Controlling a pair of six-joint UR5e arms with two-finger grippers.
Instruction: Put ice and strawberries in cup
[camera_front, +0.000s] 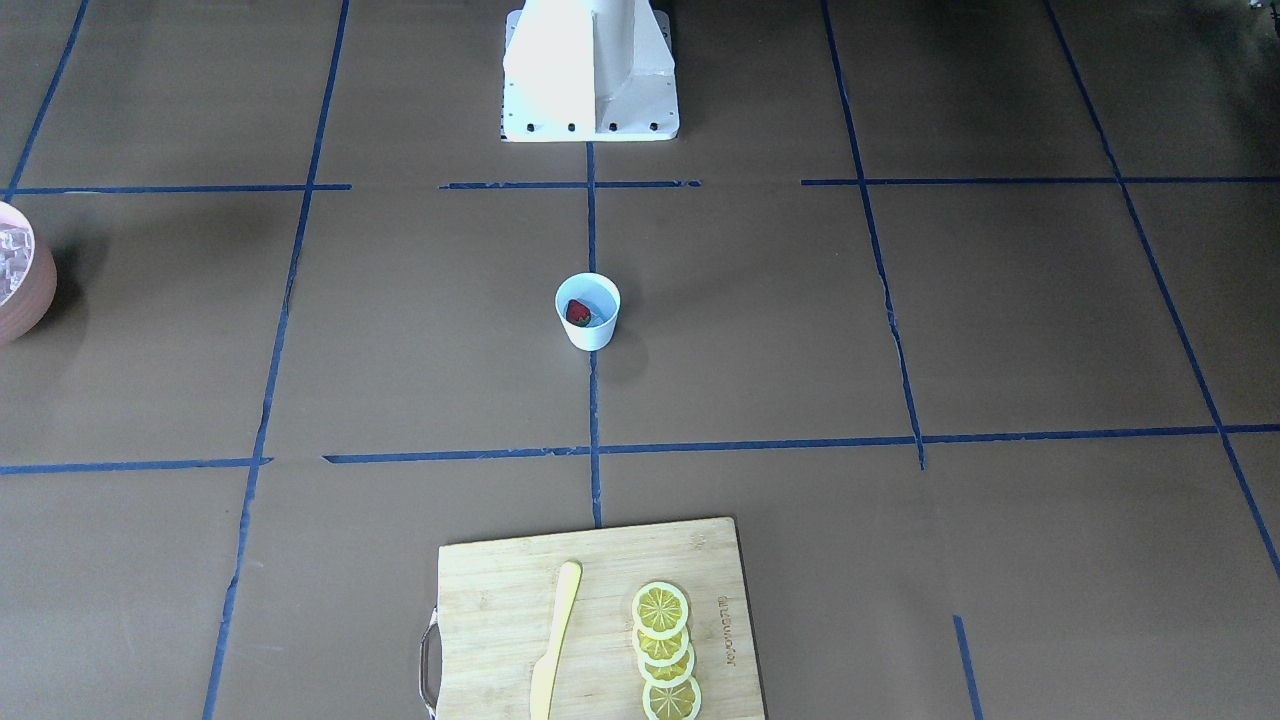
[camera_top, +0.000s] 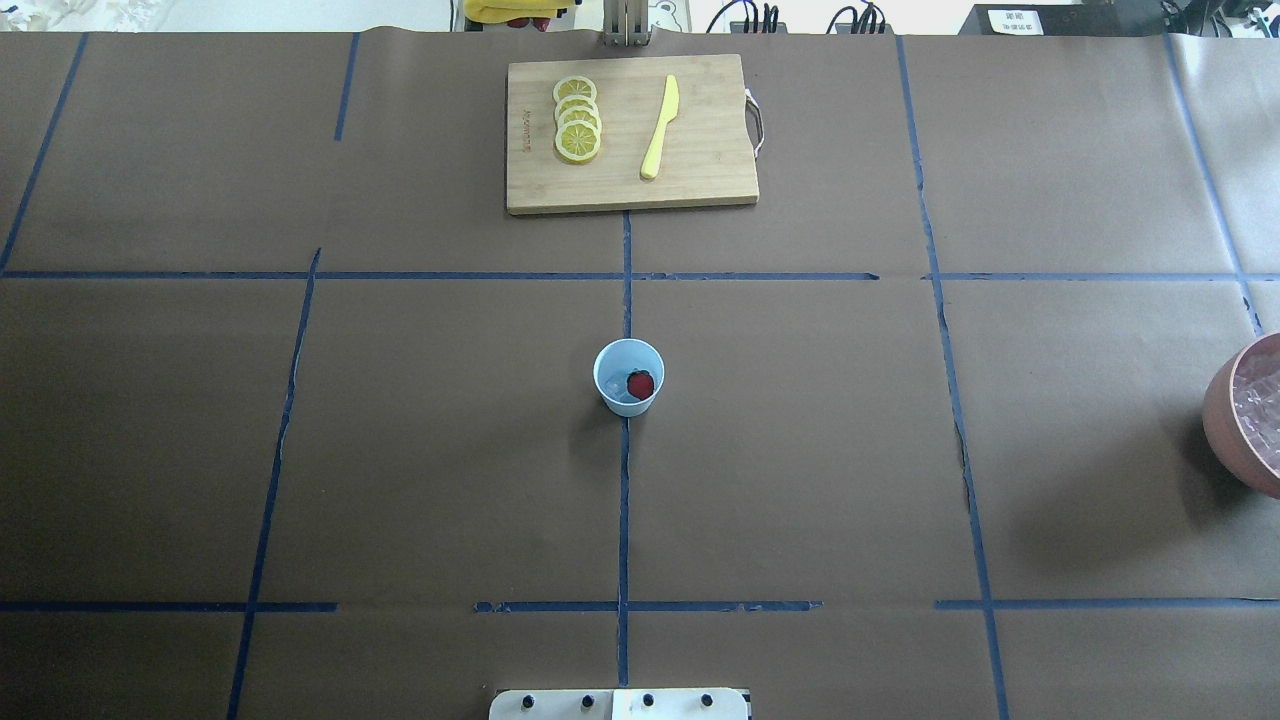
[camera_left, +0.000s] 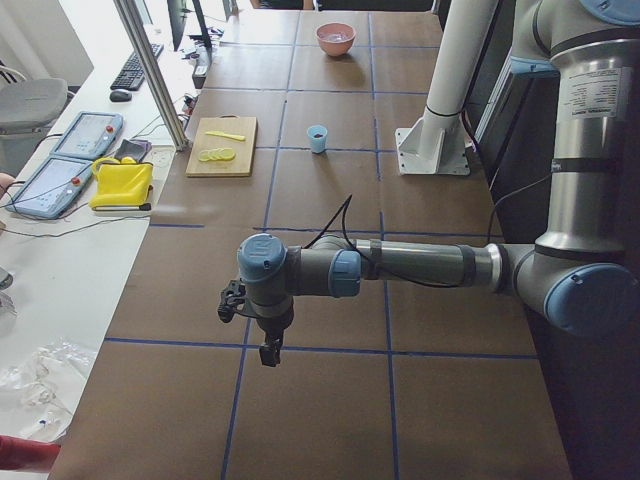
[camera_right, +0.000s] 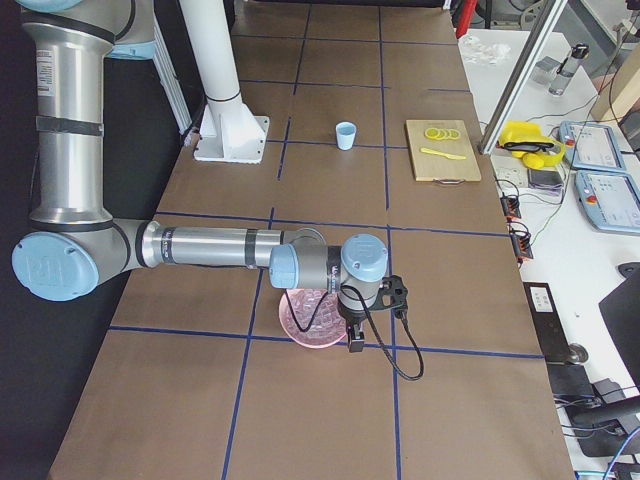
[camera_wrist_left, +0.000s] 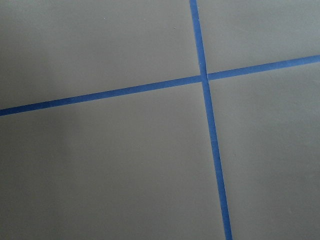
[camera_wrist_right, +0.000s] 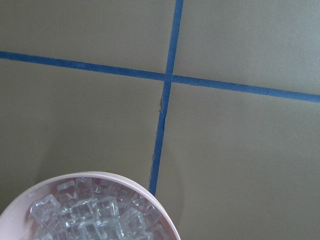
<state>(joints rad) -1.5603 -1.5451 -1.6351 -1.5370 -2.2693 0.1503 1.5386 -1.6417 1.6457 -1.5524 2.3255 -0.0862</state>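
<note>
The small white cup (camera_top: 628, 377) stands at the table's centre on a blue tape line, also visible as the cup (camera_front: 588, 312). A red strawberry (camera_top: 641, 384) lies inside it; whether ice lies beside it I cannot tell. Clear ice cubes (camera_wrist_right: 95, 212) fill a pinkish bowl (camera_wrist_right: 165, 222) at the table's right end. My right gripper (camera_right: 355, 343) hangs just past the bowl (camera_right: 300, 325), high above its rim. My left gripper (camera_left: 270, 352) hangs over bare table at the left end, far from the cup. I cannot tell if either gripper is open or shut.
A wooden cutting board (camera_top: 700, 180) at the far middle edge carries several lemon slices (camera_top: 577, 118) and a yellow knife (camera_top: 660, 127). The robot's white base (camera_front: 590, 70) stands at the near middle. Blue tape lines grid the brown table. Pendants and cables lie on a side bench.
</note>
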